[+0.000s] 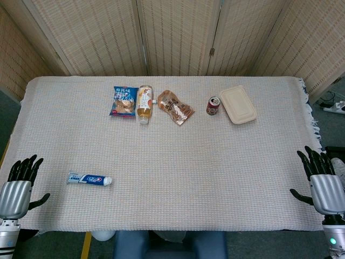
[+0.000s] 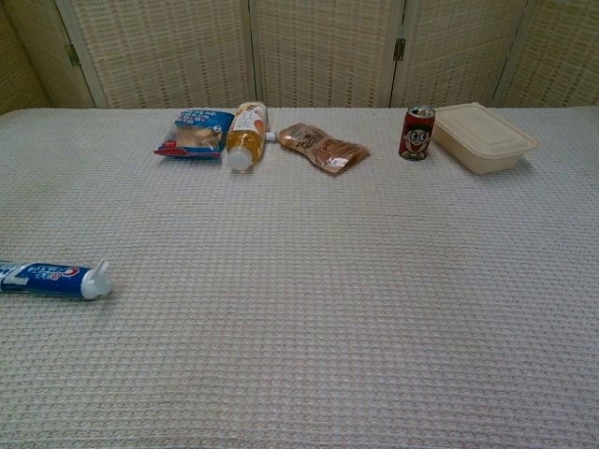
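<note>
Risk as I see it: the toothpaste (image 1: 89, 179) lies flat on the cloth, so a low grab could snag the weave or roll the tube. It sits just right of the left robot hand (image 1: 19, 186), apart. Right robot hand (image 1: 322, 181) is far across the table (image 1: 178, 210). Both spread wide, empty.

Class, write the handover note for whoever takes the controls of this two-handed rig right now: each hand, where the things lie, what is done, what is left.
Left hand: open, holding nothing, at the near left edge of the table; toothpaste tube lies nearest it.
Right hand: open, holding nothing, at the near right edge.
Far row, left to right: blue snack bag, bottle lying down, brown packet, red can upright, lidded box.
Done: nothing gripped. Left: every item untouched.
</note>
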`<state>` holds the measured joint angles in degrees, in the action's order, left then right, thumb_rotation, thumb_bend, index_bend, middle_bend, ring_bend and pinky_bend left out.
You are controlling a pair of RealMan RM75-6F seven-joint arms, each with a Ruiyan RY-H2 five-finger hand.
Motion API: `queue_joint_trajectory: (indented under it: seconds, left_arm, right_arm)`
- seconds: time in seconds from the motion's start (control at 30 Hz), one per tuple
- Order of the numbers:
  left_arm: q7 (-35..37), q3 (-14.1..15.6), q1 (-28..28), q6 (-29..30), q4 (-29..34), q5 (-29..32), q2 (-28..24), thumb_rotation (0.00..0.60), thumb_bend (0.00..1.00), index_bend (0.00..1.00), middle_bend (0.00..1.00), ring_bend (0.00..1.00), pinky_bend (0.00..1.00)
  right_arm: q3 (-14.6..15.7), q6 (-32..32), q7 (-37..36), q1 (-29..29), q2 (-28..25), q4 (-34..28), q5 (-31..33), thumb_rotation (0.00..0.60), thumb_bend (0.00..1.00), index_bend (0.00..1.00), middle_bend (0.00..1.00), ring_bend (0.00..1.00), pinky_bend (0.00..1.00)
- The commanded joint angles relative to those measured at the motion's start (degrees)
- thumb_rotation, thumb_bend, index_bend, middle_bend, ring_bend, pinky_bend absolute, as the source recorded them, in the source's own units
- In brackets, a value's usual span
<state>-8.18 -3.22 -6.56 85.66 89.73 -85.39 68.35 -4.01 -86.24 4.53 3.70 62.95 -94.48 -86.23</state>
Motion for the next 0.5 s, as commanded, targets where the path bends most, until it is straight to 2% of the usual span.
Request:
queue_joint_trajectory:
  seconds: [0.03, 0.5]
  left_arm:
    - [-0.18, -0.11, 0.08, 0.32, -0.14, -0.08, 0.22, 0.600, 0.23, 0.05, 0.05, 0.04, 0.00]
    - [0.02, -0.15, -0.27, 0.73, -0.09, -1.30, 0.39, 0.600, 0.23, 0.06, 0.07, 0.06, 0.00]
  right_arm:
    - [-0.04, 0.01, -0.05, 0.04, -0.06, -0.05, -0.03, 0.600, 0.12, 0.00, 0.00, 0.01, 0.00]
    - [-0.27, -1.17, -0.61, -0.33, -0.53, -0.09, -0.52, 0.600, 0.12, 0.00, 0.00, 0.02, 0.00]
